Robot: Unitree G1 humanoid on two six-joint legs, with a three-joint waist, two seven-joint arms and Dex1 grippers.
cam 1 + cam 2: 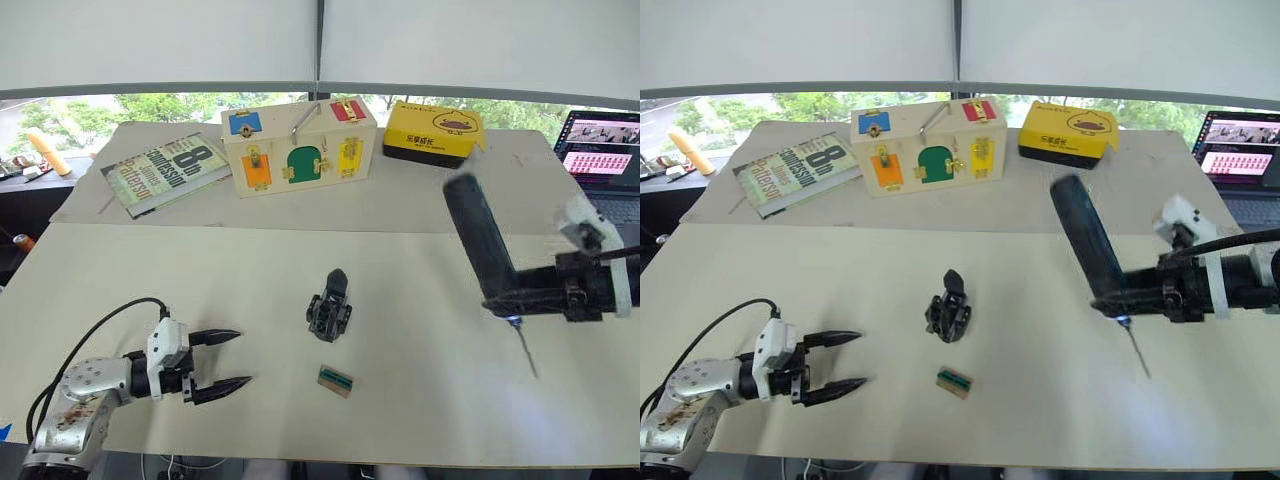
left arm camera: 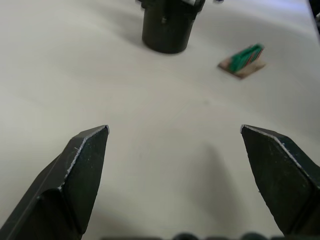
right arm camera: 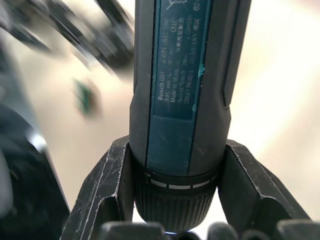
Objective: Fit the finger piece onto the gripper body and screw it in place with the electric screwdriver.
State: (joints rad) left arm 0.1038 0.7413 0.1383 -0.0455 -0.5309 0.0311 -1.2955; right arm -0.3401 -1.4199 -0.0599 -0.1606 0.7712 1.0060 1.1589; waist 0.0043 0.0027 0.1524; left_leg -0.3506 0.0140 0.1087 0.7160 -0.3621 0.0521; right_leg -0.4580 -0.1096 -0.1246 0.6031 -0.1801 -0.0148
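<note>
We see the gripper body (image 1: pixel 329 305) mid-table (image 1: pixel 420 270), the small card (image 1: pixel 335 380) just in front — left gripper (image 1: pixel 226 361) far left, electric screwdriver (image 1: pixel 483 245) held right, above the table.

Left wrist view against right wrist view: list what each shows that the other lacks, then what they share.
Left wrist view alone: a close look at the left gripper's two fingers spread wide over bare table, nothing between them.

Right wrist view alone: the right gripper clamped on the collar end of the electric screwdriver, whose label reads Bosch GO.

Shared: the cream tabletop, the gripper body, parts of the left gripper and the small green-and-tan rectangle, blurred in the right wrist view.
</note>
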